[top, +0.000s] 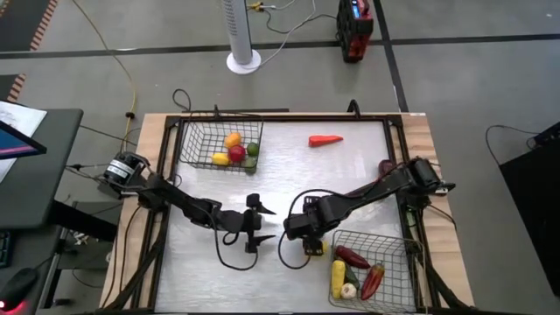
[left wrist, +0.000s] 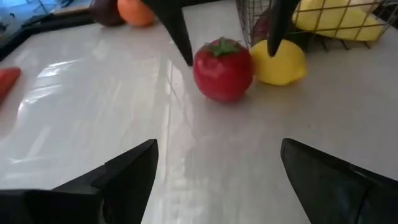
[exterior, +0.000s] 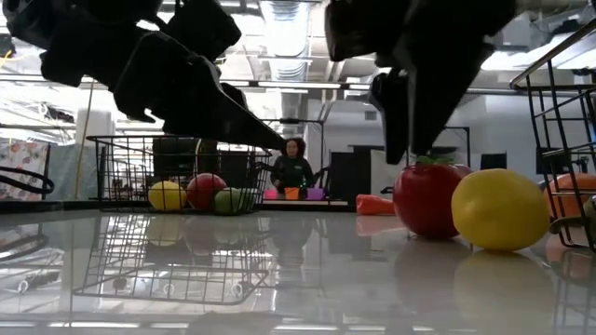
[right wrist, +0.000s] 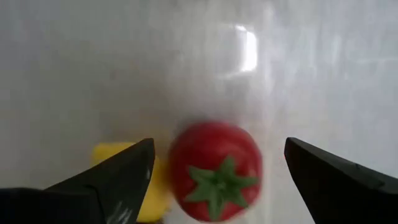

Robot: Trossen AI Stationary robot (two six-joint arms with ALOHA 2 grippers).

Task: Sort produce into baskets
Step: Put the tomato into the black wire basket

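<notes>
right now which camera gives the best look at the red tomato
The left wrist view: the tomato sits whole and unblocked on the table, touching the lemon. The right wrist view looks down on it, whole, just inside the picture's edge. The low view has it partly behind the lemon. In the high view the right arm hides it.

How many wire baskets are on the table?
2: one basket at the table's far left corner, holding round fruit, and another basket at the near right corner, holding long vegetables. None seems hidden.

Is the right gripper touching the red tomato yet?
Apart. In the right wrist view the right gripper is open, its fingers wide of the tomato with table showing between. The left wrist view shows its fingertips beside the tomato, not on it.
</notes>
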